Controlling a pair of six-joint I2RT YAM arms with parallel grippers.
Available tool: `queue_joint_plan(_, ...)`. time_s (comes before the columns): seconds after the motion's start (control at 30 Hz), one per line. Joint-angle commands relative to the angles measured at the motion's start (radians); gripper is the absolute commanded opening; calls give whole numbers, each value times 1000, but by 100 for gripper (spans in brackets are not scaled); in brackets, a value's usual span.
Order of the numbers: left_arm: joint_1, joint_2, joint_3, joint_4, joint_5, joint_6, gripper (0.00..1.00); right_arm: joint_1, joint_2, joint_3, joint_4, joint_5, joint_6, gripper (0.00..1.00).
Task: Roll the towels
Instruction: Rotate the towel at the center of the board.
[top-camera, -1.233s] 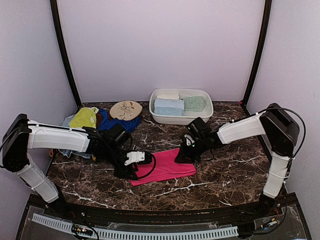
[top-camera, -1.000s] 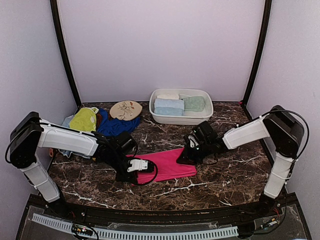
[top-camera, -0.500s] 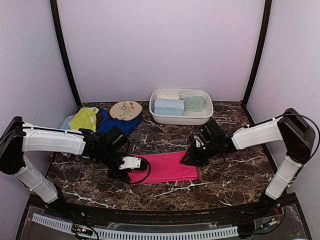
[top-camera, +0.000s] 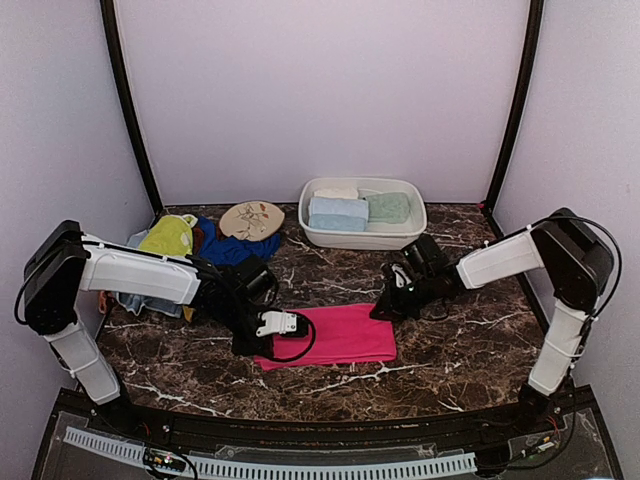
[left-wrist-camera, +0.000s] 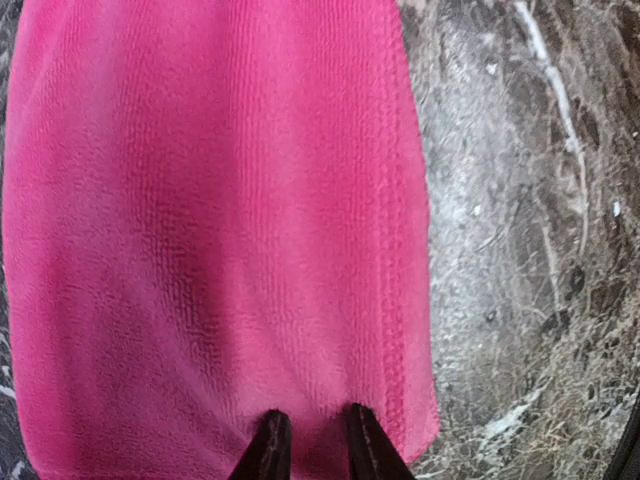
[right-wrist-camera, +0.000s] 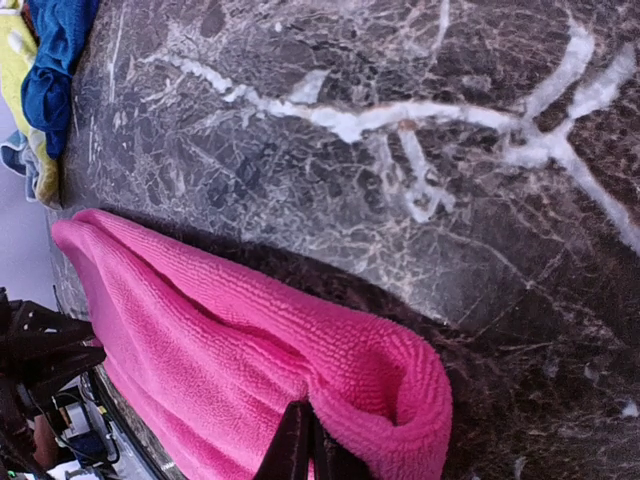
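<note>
Right gripper (right-wrist-camera: 303, 445) has just clamped onto the doubled right end of the hot pink towel (top-camera: 340, 335). Left gripper (left-wrist-camera: 315, 445) narrowed over the left hem, tips almost together, can't tell if it has cloth. On the marble table (top-camera: 450, 350) the towel was skewed a second ago and now lies squared between both arms, still flat. Straightening looks done, rolling not started. Basin (top-camera: 312, 232) at the back holds rolled-looking towels; unrolled pile (top-camera: 195, 245) back left.

No lettering could be read anywhere, nothing printed on the pink towel (top-camera: 340, 335), none on the white basin (top-camera: 350, 241), no numbers, no signs.
</note>
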Motion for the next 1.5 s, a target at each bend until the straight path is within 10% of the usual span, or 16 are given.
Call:
queue_joint_plan(0.0, 13, 24, -41, 52, -122, -8, 21, -1, -13, -141, 33, 26, 19, 3)
queue_joint_plan(0.67, 93, 173, -56, 699, -574, 342, 40, 373, -346, -436, 223, 117, 412, 2)
queue_joint_plan(0.93, 177, -38, 31, 468, -366, 336, 59, 273, -325, -28, -189, 67, 59, 11)
queue_joint_plan(1.03, 200, -106, 122, 177, -196, 233, 98, 252, -170, 180, -280, 47, -145, 13)
queue_joint_plan(1.47, 233, -357, -67, -51, 37, 55, 98, 246, 520, 922, -568, -215, -556, 7)
